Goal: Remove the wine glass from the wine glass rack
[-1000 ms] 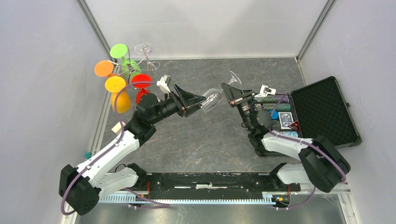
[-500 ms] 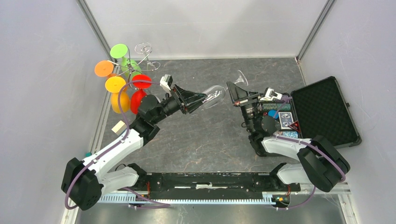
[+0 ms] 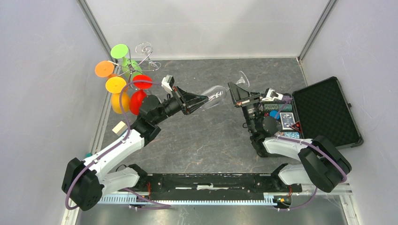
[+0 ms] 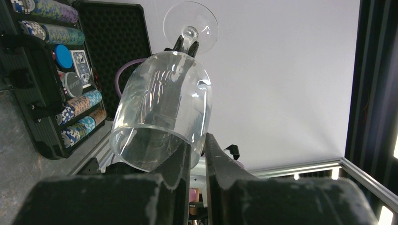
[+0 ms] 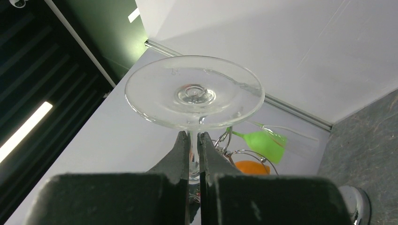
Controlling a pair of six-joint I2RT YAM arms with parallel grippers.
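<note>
Our left hand (image 3: 202, 99) has just narrowed from a wide spread. Its fingers (image 4: 217, 159) now pinch the rim wall of the clear wine glass (image 3: 213, 96), one inside the bowl and one outside. Our right hand (image 3: 233, 91) is clenched on the stem just under the round foot. Both hands now share the glass, which hangs on its side in the air over the middle of the grey stone-patterned desk (image 3: 202, 136).

It is well apart from the silver wire wine glass rack (image 3: 129, 70) in the far left corner, so we judge the removal done and a handover under way.

Bare desk lies below the glass and toward us. The left wrist sits close to the red and yellow glasses (image 3: 141, 80) hung on the rack. The open black poker-chip case (image 3: 324, 112) crowds the right arm.
</note>
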